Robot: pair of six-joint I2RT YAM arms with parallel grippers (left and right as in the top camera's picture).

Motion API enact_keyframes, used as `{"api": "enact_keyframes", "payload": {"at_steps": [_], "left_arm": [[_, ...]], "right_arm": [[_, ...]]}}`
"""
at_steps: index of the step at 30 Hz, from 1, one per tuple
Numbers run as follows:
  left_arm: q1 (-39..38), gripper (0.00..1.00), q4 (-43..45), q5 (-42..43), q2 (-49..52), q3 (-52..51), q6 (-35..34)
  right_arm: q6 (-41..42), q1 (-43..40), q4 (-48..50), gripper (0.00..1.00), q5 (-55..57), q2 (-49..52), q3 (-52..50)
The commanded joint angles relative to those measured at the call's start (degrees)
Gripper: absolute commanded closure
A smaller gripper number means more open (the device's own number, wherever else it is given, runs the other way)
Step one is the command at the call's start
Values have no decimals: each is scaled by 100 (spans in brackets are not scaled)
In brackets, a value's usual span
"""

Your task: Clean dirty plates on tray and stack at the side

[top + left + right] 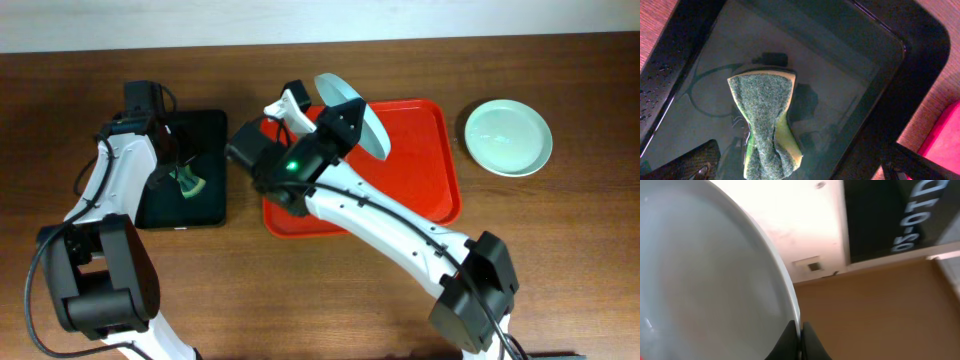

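Note:
My right gripper (pixel 338 120) is shut on the rim of a pale bluish-white plate (pixel 362 118) and holds it tilted on edge above the far edge of the red tray (pixel 432 170). In the right wrist view the fingertips (pixel 801 330) pinch the plate's rim (pixel 700 280). A pale mint green plate (pixel 508 137) lies flat on the table to the right of the tray. No third plate shows. My left gripper (pixel 800 167) is open, low over a green and yellow sponge (pixel 765 125) in the black tray (pixel 920 45).
The black tray (pixel 210 130) holds shallow water and sits left of the red tray, whose corner shows in the left wrist view (pixel 946 135). The sponge (pixel 189 185) lies near its middle. My right arm (pixel 400 225) crosses the red tray's front edge.

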Motion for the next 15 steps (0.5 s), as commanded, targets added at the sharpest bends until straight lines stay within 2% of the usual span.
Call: {"api": "enact_keyframes", "payload": {"at_steps": [1,4,5,6,8,10,12,15], "left_arm": [[26,1,-7,46,-111,87,17],[26,1,-7,46,-111,87,17],[26,1,-9,46,-111,87,17],[26,1,-9,46,-111,87,17],[26,1,-9,46,-114,87,17],[26,1,-9,46,-114,87,17],[26,1,-9,46,-111,87,17],[26,1,-7,46,-111,87,17]], "right_arm": [[234,-811,98,96,-2293,-105,96],[258,-2173,448,96,-5827,-81,94],[258,-2946,566,96,-7486,-42,90],[258,-3541,647,96,-8693,13,79],[258,-4653,680,96,-10268,140,59],[260,-5497,621,96,-10834,313,52],[264,-6437,691,96,-10817,520,-98],[592,-7320,977,96,-10817,713,-332]]}}
